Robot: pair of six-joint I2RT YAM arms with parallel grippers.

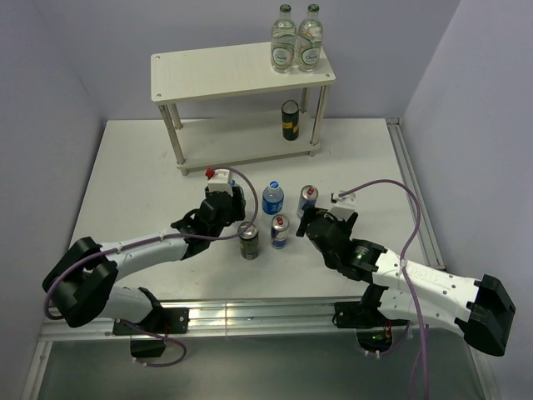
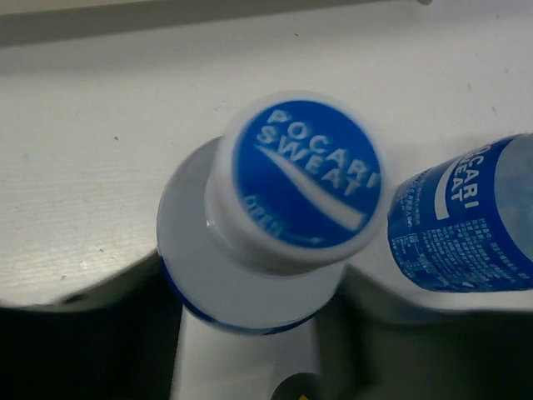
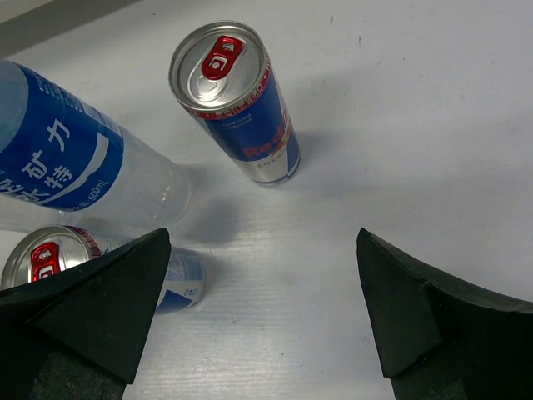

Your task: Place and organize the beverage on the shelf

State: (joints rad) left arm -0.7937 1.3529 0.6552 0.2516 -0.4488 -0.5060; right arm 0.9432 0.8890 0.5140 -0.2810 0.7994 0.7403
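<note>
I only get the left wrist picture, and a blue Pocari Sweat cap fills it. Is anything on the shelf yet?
Observer: Yes: two green-capped bottles on the shelf's top board, one dark yellow-banded can on the lower.
Operator: What's the other arm doing?
Observer: The right pincer hangs wide open and empty, close to two blue-and-silver cans.
Operator: Anything else waiting?
Observer: Another dark can stands on the table, between the two arms.
</note>
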